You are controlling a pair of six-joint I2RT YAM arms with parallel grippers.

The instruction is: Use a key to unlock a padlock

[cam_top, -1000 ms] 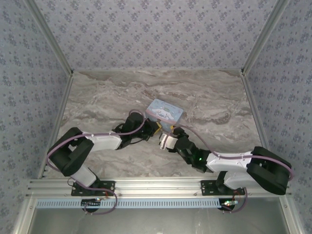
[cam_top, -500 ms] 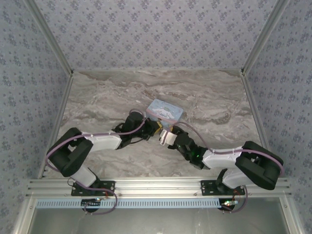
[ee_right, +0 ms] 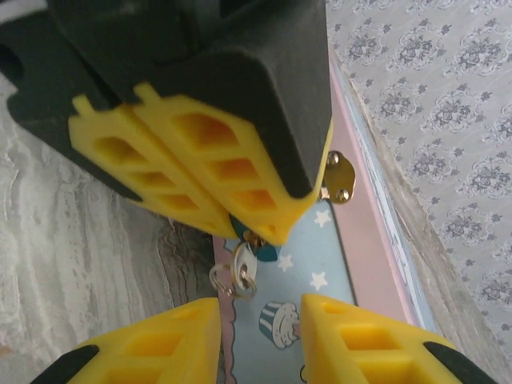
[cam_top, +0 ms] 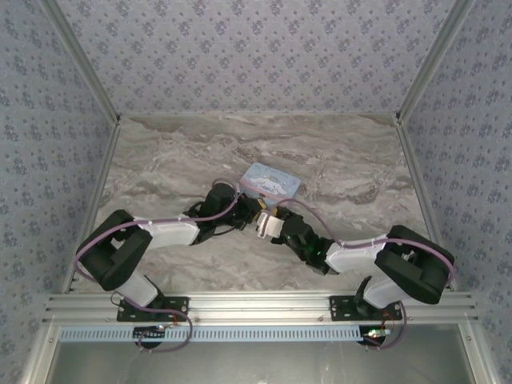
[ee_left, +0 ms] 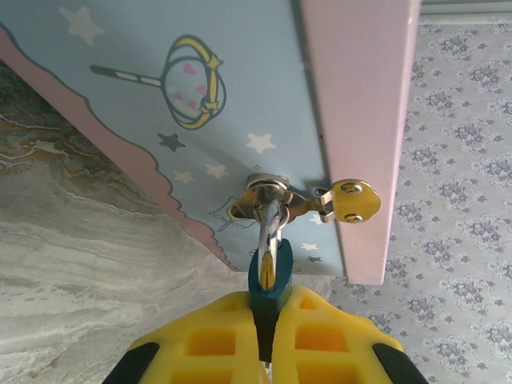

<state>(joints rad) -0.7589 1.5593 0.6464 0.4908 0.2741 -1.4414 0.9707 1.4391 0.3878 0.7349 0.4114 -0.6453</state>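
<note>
The teal padlock hangs by its silvery loop from the gold hasp of the pale blue tin box. My left gripper is shut on the lock's body. In the right wrist view the same lock peeks out under the left gripper's yellow fingers, and a small silvery key with a wire ring sticks out of its underside. My right gripper stands open just below the key, one finger on each side, not touching it. From above, both grippers meet at the box's near corner.
The tin box with its pink lid edge sits mid-table on the marble top. Patterned walls close in the back and both sides. Both forearms lie low across the near part of the table.
My right arm has stretched forward and left, bringing its open gripper up to the key. The box looks the same in the top view. The left gripper has kept its hold.
</note>
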